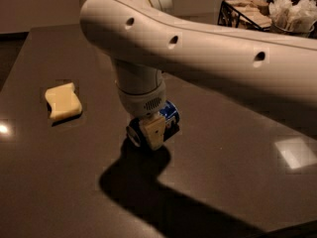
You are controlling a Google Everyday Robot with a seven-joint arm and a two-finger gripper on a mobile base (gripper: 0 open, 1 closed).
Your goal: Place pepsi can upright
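The pepsi can (171, 115) is dark blue with a silver end facing lower left. It lies on its side, tilted, on the dark table (223, 172) near the middle. My gripper (154, 133) reaches straight down from the big white arm and straddles the can's middle. One cream finger (152, 131) presses on the can's near side. The other finger is hidden behind the can. The gripper is closing on the can at table height.
A pale yellow sponge (62, 101) lies on the table to the left. A black wire basket (245, 13) with packets and a holder with white napkins (294, 14) stand at the back right. The table's left edge runs near the sponge.
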